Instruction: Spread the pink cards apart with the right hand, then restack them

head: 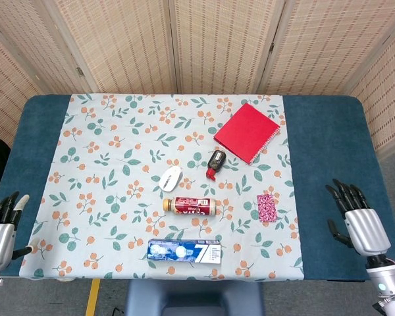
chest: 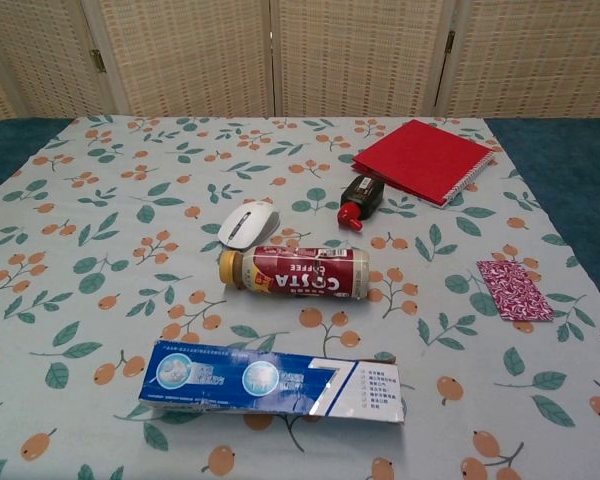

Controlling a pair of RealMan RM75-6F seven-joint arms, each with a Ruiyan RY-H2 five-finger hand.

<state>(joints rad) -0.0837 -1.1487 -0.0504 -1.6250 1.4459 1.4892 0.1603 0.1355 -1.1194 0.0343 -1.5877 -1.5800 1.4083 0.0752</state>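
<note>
The pink patterned cards (head: 266, 207) (chest: 515, 290) lie in one neat stack on the floral cloth, right of centre. My right hand (head: 355, 220) hovers over the blue table edge to the right of the stack, fingers spread and empty, well apart from the cards. At the near left corner my left hand (head: 1, 227) is also empty with its fingers apart. Neither hand shows in the chest view.
A coffee bottle (head: 190, 205) lies on its side left of the cards. A toothpaste box (head: 184, 251) sits near the front edge. A white mouse (head: 171, 178), a small black-and-red bottle (head: 215, 162) and a red notebook (head: 247, 131) lie further back.
</note>
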